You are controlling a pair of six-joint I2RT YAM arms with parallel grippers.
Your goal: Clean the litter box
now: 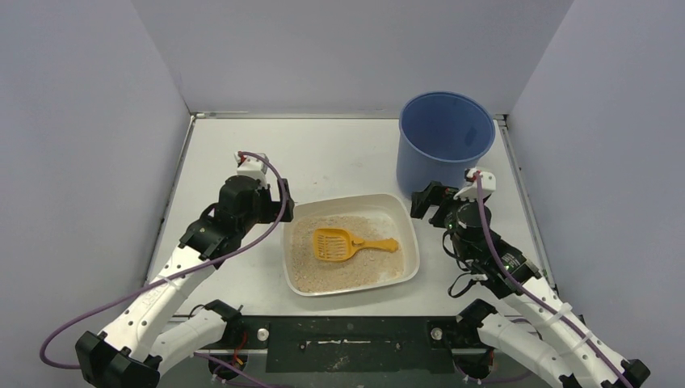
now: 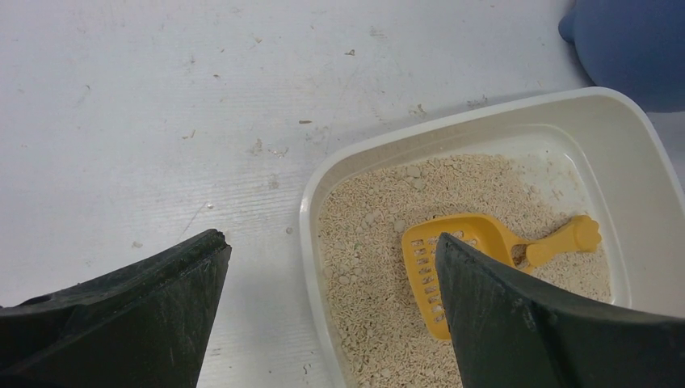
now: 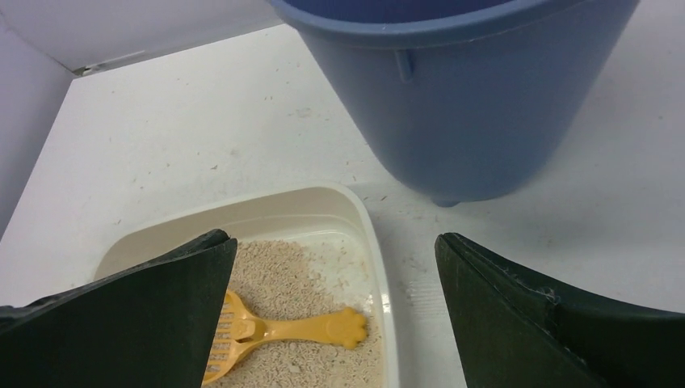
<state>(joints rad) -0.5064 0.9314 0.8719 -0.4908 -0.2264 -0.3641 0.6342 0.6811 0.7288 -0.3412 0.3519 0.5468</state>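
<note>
Nearest to me, both arms reach up from the table edge. My left gripper (image 1: 280,202) hangs just off the left side of the litter box (image 1: 347,201), jaws spread wide with nothing between them. My right gripper (image 1: 426,202) does the same just off the right side, fully spread and empty too.

The litter box sits in the middle of the white table (image 1: 339,153), between the two grippers, long side facing me. It's a shallow off-white plastic tray with rounded corners and a bed of beige grains. My guess is the shell is thin but fairly stiff, and the litter makes it bottom-heavy. The fill is loose, so any tilt would send grains sliding toward the low side. The rim looks smooth and a bit slick. If I need to steady or lift it, I'd pinch the rim on the short sides, one gripper per end, and keep it level.

An orange slotted scoop (image 1: 347,245) lies on the litter, head toward the left and handle pointing right (paw-shaped knob on the end, cute). It looks light and rigid, and the handle's middle seems the obvious place to grab. It's closer to my right gripper.

Further back on the right stands the blue bucket (image 1: 436,174), upright, just behind my right gripper and close to the tray's far right corner.
</note>
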